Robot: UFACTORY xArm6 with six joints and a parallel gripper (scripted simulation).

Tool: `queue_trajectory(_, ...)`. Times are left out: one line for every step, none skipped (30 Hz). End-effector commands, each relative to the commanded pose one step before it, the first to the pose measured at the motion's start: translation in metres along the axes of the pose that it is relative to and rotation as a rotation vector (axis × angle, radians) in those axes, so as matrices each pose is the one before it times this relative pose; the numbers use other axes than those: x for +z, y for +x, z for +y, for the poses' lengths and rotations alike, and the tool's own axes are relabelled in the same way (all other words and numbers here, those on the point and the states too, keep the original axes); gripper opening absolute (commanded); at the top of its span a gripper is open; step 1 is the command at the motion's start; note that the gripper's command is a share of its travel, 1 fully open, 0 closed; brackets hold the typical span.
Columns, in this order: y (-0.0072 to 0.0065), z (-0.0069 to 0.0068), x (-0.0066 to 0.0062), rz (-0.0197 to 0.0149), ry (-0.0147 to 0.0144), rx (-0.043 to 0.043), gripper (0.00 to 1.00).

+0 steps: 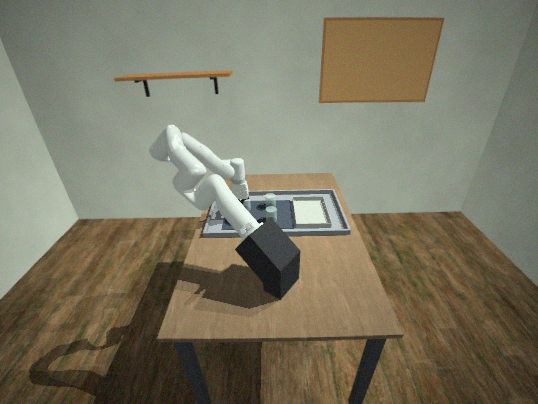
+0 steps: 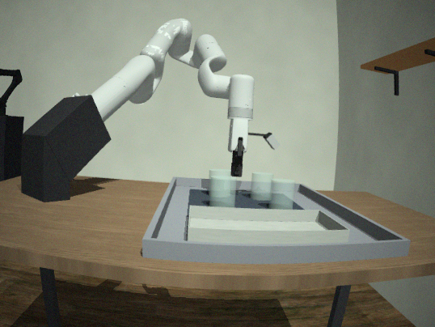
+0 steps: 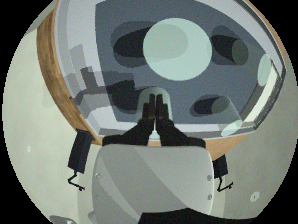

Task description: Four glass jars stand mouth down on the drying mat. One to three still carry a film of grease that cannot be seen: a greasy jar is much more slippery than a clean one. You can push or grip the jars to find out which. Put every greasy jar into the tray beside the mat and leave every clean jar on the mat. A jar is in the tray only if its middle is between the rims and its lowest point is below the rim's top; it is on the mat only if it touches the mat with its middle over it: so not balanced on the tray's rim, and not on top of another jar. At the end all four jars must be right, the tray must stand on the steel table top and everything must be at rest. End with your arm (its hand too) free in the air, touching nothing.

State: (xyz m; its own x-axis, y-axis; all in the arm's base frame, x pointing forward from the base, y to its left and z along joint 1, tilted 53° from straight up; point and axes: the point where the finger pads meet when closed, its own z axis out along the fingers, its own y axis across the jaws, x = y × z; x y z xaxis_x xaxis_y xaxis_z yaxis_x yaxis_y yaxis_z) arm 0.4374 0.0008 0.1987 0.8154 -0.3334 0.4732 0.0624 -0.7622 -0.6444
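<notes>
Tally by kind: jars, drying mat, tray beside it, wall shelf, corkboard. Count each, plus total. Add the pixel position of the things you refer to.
Jars (image 2: 262,186) (image 3: 177,49): 4
Drying mat (image 1: 285,212) (image 2: 200,198) (image 3: 165,90): 1
Tray (image 1: 327,214) (image 2: 263,235): 1
Wall shelf (image 1: 175,75) (image 2: 404,54): 1
Corkboard (image 1: 380,60): 1
Total: 8

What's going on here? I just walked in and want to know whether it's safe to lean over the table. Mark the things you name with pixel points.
One robot arm has its closed, empty gripper (image 2: 237,176) (image 3: 155,101) low above the drying mat (image 1: 285,215) (image 2: 242,201) (image 3: 172,102). Four glass jars stand on the mat, and none is in the tray (image 1: 311,212) (image 2: 259,236), so the sorting isn't done. The pictures don't show which jars are greasy.
</notes>
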Motion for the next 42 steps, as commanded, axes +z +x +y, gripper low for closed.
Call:
queue_trajectory(0.00032,-0.00003,-0.00070,0.00148,-0.00044,-0.00062,0.00)
queue_trajectory(-0.00013,0.00000,-0.00011,0.00000,0.00000,0.00000,0.00)
queue_trajectory(-0.00013,0.00000,-0.00011,0.00000,0.00000,0.00000,0.00)
queue_trajectory(-0.00013,0.00000,-0.00011,0.00000,0.00000,0.00000,0.00)
queue_trajectory(-0.00013,0.00000,-0.00011,0.00000,0.00000,0.00000,0.00)
queue_trajectory(-0.00013,0.00000,-0.00011,0.00000,0.00000,0.00000,0.00)
queue_trajectory(-0.00013,0.00000,-0.00011,0.00000,0.00000,0.00000,0.00)
queue_trajectory(-0.00013,0.00000,-0.00011,0.00000,0.00000,0.00000,0.00)
queue_trajectory(-0.00013,0.00000,-0.00011,0.00000,0.00000,0.00000,0.00)
queue_trajectory(-0.00013,0.00000,-0.00011,0.00000,0.00000,0.00000,0.00)
queue_trajectory(-0.00013,0.00000,-0.00011,0.00000,0.00000,0.00000,0.00)
queue_trajectory(-0.00013,0.00000,-0.00011,0.00000,0.00000,0.00000,0.00)
queue_trajectory(-0.00013,0.00000,-0.00011,0.00000,0.00000,0.00000,0.00)
queue_trajectory(-0.00013,0.00000,-0.00011,0.00000,0.00000,0.00000,0.00)
queue_trajectory(-0.00013,0.00000,-0.00011,0.00000,0.00000,0.00000,0.00)
queue_trajectory(0.00000,0.00000,0.00000,0.00000,0.00000,0.00000,0.00)
queue_trajectory(0.00000,0.00000,0.00000,0.00000,0.00000,0.00000,0.00)
queue_trajectory(-0.00013,0.00000,-0.00011,0.00000,0.00000,0.00000,0.00)
queue_trajectory(-0.00013,0.00000,-0.00011,0.00000,0.00000,0.00000,0.00)
queue_trajectory(-0.00013,0.00000,-0.00011,0.00000,0.00000,0.00000,0.00)
queue_trajectory(-0.00013,0.00000,-0.00011,0.00000,0.00000,0.00000,0.00)
queue_trajectory(-0.00013,0.00000,-0.00011,0.00000,0.00000,0.00000,0.00)
queue_trajectory(-0.00013,0.00000,-0.00011,0.00000,0.00000,0.00000,0.00)
queue_trajectory(-0.00013,0.00000,-0.00011,0.00000,0.00000,0.00000,0.00)
queue_trajectory(-0.00013,0.00000,-0.00011,0.00000,0.00000,0.00000,0.00)
queue_trajectory(-0.00013,0.00000,-0.00011,0.00000,0.00000,0.00000,0.00)
queue_trajectory(-0.00013,0.00000,-0.00011,0.00000,0.00000,0.00000,0.00)
queue_trajectory(-0.00013,0.00000,-0.00011,0.00000,0.00000,0.00000,0.00)
queue_trajectory(-0.00013,0.00000,-0.00011,0.00000,0.00000,0.00000,0.00)
queue_trajectory(-0.00013,0.00000,-0.00011,0.00000,0.00000,0.00000,0.00)
queue_trajectory(-0.00013,0.00000,-0.00011,0.00000,0.00000,0.00000,0.00)
queue_trajectory(-0.00013,0.00000,-0.00011,0.00000,0.00000,0.00000,0.00)
queue_trajectory(0.00000,0.00000,0.00000,0.00000,0.00000,0.00000,0.00)
queue_trajectory(0.00000,0.00000,0.00000,0.00000,0.00000,0.00000,0.00)
queue_trajectory(-0.00013,0.00000,-0.00011,0.00000,0.00000,0.00000,0.00)
queue_trajectory(-0.00013,0.00000,-0.00011,0.00000,0.00000,0.00000,0.00)
queue_trajectory(-0.00013,0.00000,-0.00011,0.00000,0.00000,0.00000,0.00)
queue_trajectory(-0.00013,0.00000,-0.00011,0.00000,0.00000,0.00000,0.00)
queue_trajectory(-0.00013,0.00000,-0.00011,0.00000,0.00000,0.00000,0.00)
queue_trajectory(-0.00013,0.00000,-0.00011,0.00000,0.00000,0.00000,0.00)
queue_trajectory(-0.00013,0.00000,-0.00011,0.00000,0.00000,0.00000,0.00)
queue_trajectory(-0.00013,0.00000,-0.00011,0.00000,0.00000,0.00000,0.00)
